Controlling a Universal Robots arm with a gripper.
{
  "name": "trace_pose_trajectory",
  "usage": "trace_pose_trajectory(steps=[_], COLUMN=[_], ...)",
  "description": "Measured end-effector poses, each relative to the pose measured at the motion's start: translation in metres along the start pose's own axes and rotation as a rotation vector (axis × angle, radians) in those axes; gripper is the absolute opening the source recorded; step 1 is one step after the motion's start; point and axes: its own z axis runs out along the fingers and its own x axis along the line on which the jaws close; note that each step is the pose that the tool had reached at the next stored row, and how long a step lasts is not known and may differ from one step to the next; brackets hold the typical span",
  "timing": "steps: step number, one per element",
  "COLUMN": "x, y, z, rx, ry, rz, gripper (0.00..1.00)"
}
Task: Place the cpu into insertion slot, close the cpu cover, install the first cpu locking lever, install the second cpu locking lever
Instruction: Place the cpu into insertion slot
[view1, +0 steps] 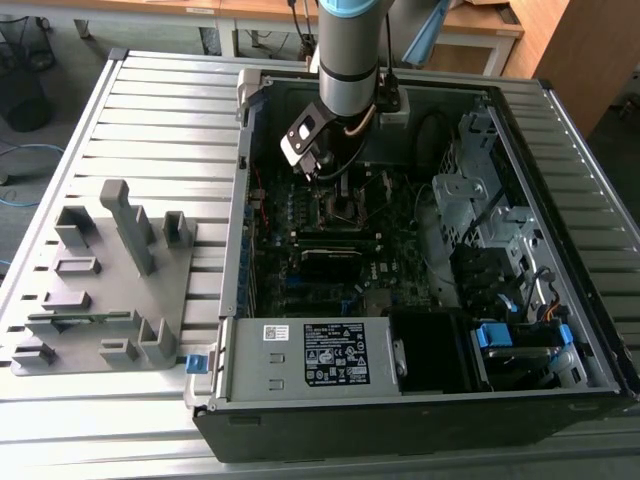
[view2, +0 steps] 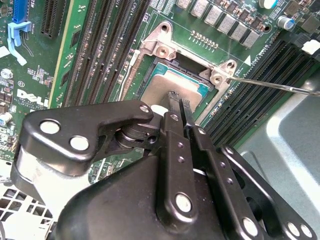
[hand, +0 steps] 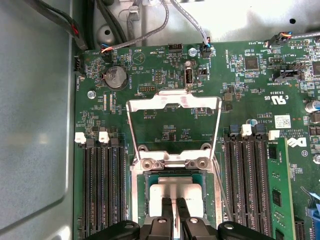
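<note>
The cpu (hand: 175, 192) lies flat in the insertion slot (hand: 138, 200) on the green motherboard, its silver-grey top (view2: 165, 85) showing in both wrist views. My gripper (hand: 174, 209) hangs right over it, fingers (view2: 172, 107) pressed together with nothing between them and tips at or just above the chip. The cpu cover (hand: 172, 102) is swung open, lying back from the slot on its hinge. A thin wire locking lever (view2: 280, 87) sticks out unlatched beside the slot. In the exterior view the gripper (view1: 335, 190) is low inside the computer case over the slot (view1: 342, 207).
Rows of memory slots (hand: 102, 185) flank the socket on both sides. Cables (hand: 150, 30) run along the case wall past the board. A drive cage (view1: 480, 210) and power supply (view1: 315, 355) sit inside the case. A grey fixture tray (view1: 105, 280) rests on the table at the exterior view's left.
</note>
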Motion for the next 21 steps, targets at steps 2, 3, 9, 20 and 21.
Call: trace_pose_trajectory(steps=[2,3,9,20,21], x=[0.0,0.0,0.0,0.0001,0.0], y=[0.0,0.0,0.0,0.0005,0.0007], z=[0.0,0.0,0.0,0.0004,0.0003], rx=[0.0002,0.0003,0.001,0.0163,0.0257], ry=[0.0,0.0,-0.0001,-0.0001,-0.0007], rz=[0.0,0.0,0.0,0.001,0.001], gripper=[0.17,0.17,0.16,0.1,0.1])
